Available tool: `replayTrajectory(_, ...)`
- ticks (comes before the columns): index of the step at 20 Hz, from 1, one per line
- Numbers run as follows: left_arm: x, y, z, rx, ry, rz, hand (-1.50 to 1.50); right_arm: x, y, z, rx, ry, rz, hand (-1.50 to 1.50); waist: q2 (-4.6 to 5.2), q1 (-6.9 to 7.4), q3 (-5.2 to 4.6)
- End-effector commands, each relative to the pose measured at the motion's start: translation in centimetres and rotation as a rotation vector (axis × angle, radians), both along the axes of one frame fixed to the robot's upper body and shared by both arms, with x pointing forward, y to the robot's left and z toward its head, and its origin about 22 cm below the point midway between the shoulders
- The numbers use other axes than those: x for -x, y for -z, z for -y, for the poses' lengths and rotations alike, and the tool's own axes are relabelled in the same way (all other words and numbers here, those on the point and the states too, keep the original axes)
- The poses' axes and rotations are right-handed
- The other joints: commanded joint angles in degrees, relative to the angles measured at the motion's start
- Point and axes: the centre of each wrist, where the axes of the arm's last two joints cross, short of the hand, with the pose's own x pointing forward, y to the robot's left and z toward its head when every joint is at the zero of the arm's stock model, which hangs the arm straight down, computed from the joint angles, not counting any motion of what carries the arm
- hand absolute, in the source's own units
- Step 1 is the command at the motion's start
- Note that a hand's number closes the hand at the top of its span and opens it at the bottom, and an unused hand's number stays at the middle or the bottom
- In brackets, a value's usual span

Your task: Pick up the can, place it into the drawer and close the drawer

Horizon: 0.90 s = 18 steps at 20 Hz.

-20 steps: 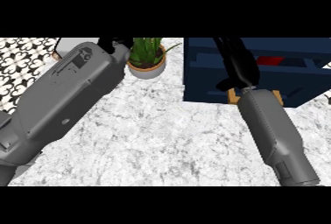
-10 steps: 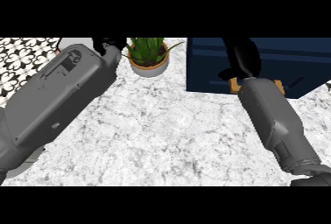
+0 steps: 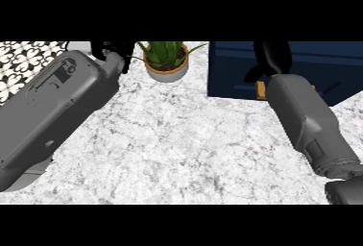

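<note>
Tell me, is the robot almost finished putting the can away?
Nearly, it seems. Done: no can shows on the counter or in either hand, so it is probably inside the drawer. In hand: the right hand lies against the drawer, likely pushing it. Still to do: I cannot tell if it is shut. The left hand is by the plant.

1. The left forearm (image 3: pixel 56 110) is a broad, smooth grey shell with rounded edges, widening away from the left hand (image 3: pixel 115 51).
2. Just behind that hand, the shell carries small dark markings (image 3: pixel 68 66): one roundish, the others short strokes.
3. The left hand is black and much narrower than the shell.
4. The right forearm (image 3: pixel 308 120) is a slimmer, darker grey casing, rounded at the end nearest the right hand (image 3: pixel 273 57).
5. The right hand is black, with a small tan part of the drawer unit showing behind it.
6. At the forearm's end farthest from that hand, a seam joins a darker grey segment (image 3: pixel 347 192).
</note>
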Motion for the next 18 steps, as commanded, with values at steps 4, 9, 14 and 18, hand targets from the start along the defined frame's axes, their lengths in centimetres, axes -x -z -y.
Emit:
replayTrajectory(4, 0.9, -0.2, 0.0, -0.008, 0.021, -0.011, -1.50, -1.4, -3.7, -0.4, 0.001, 0.030, 0.038, -1.50, -0.04, 1.50, -0.15)
replayTrajectory(9, 0.8, -0.8, -0.7, -0.003, 0.016, -0.002, -1.50, -1.9, -5.1, -1.9, -0.102, -0.095, -0.060, -1.50, 0.16, 1.19, -0.08)
replayTrajectory(14, 1.4, -0.5, -0.6, 0.001, 0.032, -0.003, -1.50, -1.8, -4.7, -2.0, -0.492, -0.143, -0.092, -1.50, -0.06, 1.57, 0.14)
replayTrajectory(18, 1.4, 0.0, -1.2, -0.004, 0.022, -0.027, -1.50, -1.8, -4.5, -2.3, -0.691, -0.177, -0.101, -1.50, -0.12, 1.02, 0.07)
